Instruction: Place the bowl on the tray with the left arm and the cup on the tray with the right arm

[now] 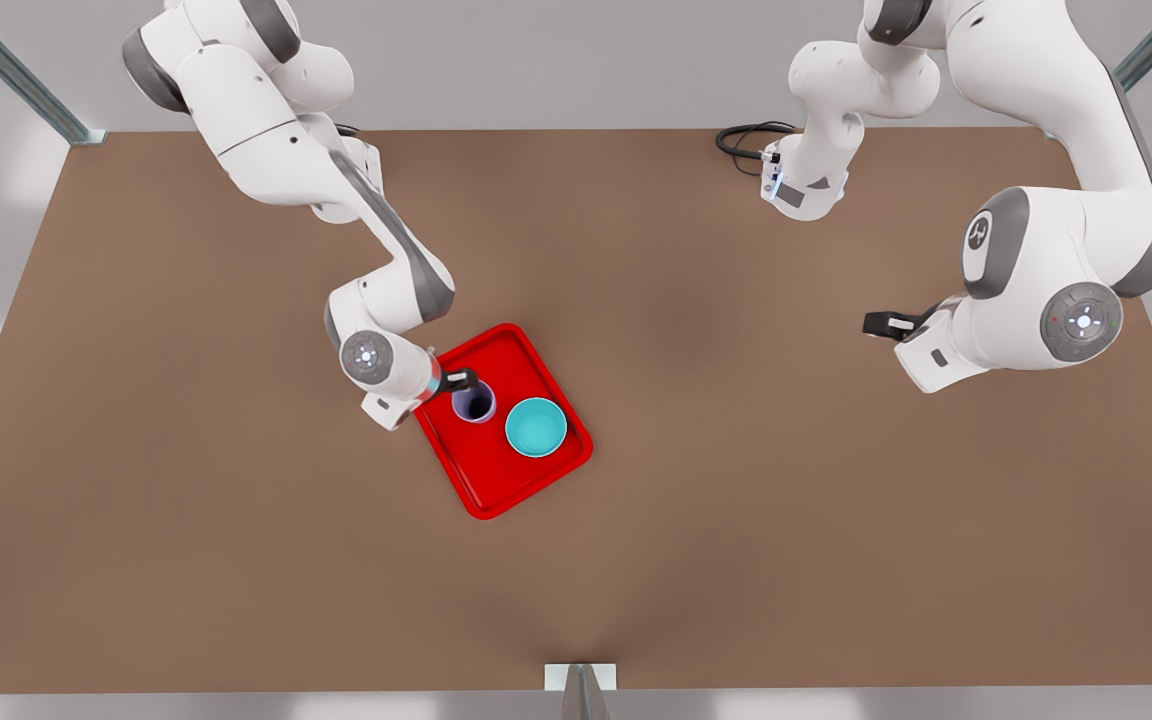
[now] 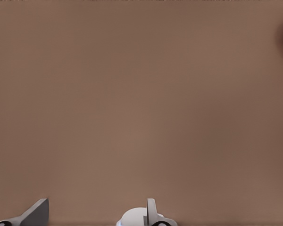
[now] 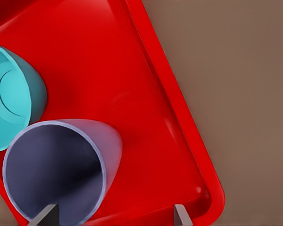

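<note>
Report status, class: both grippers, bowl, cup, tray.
Right gripper open at cup on tray. Left gripper waiting over bare table, holding nothing. Bowl on tray beside cup. Nothing in the way.

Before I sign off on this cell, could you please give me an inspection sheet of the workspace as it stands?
Surface: brown table, flat and bare apart from the items below.
Job's things: red tray near the middle; teal bowl and lavender cup both upright on it, side by side.
Clutter: nothing seen.
Grippers: right gripper open at the cup's rim, one finger over the cup's mouth, one outside; left gripper open, waiting over bare table at the front view's right.
Cables: black cable loop at the far table edge.
Surroundings: metal frame posts at the corners, grey background.
</note>
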Motion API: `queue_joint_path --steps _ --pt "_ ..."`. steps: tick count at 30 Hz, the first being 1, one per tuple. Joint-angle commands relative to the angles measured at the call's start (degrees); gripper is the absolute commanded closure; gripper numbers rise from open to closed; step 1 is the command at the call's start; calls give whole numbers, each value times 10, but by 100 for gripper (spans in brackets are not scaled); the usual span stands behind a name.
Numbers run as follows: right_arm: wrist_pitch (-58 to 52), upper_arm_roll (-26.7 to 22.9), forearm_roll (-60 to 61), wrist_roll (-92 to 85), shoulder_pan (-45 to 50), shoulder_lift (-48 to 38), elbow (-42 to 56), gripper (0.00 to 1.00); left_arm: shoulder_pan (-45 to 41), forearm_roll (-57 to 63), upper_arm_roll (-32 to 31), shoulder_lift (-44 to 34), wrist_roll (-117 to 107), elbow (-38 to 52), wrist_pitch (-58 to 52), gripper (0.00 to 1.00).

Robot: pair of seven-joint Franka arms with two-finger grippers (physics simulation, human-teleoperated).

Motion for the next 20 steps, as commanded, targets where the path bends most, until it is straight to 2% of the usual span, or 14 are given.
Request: queue_joint_path --steps 1,6,8,9,11,12,13,16,20 --pt "0 1 0 0 0 0 -1 0 0 2 -1 2 -4 0 -1 0" --pt "-6 0 0 -2 -5 -2 3 0 -5 1 -4 9 -8 18 -4 0" --pt "-15 -7 1 -3 -15 -38 5 0 -5 1 -4 9 -8 18 -4 0" --pt "-34 -38 1 -9 -15 -70 13 0 -5 1 -4 9 -8 18 -4 0" --pt "-55 -149 1 -70 -29 -134 36 0 -6 1 -4 9 -8 18 -4 0" --pt "-155 -197 1 -92 -30 -141 110 0 -6 1 -5 9 -8 18 -4 0" --pt "-243 -224 0 -104 -42 -142 182 0 -6 1 -5 9 -8 18 -3 0" --pt "-428 -236 -19 -127 -74 -179 282 0 -6 1 -5 9 -8 18 -3 0" --pt "-415 -237 -13 -129 -73 -171 279 0 -7 1 -5 9 -8 19 -4 0"
